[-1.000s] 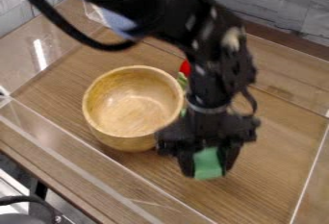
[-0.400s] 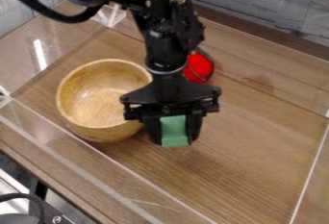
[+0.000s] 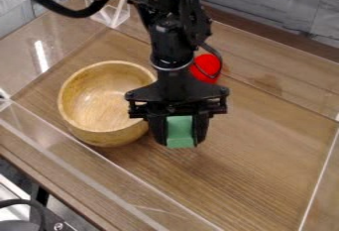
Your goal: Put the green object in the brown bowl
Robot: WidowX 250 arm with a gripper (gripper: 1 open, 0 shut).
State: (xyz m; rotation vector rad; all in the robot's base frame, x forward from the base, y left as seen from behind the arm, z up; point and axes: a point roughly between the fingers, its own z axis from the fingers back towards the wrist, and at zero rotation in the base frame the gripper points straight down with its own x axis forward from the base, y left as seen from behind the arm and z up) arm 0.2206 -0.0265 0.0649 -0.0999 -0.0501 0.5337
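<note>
Clamped on the green block (image 3: 180, 132), fingers (image 3: 180, 126) partly spread, one to either side. Block upright between the fingertips, lower end showing. Held just beside the brown bowl (image 3: 106, 103), outside its rim, over the bench (image 3: 252, 180); clearance below: can't tell.

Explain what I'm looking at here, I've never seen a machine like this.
The black thing reaching down from the top is a robot arm, ending in a gripper, its two-sided hand. All three pictures come from one camera that looks down at a wooden table; the last shows the present moment.

Between the gripper's fingers is a green object, which it appears to be holding. Beside it, on the picture's left, sits a round light brown bowl. Behind the arm, to the picture's right, is something red, partly hidden. The job is to put the green object in the bowl.
</note>
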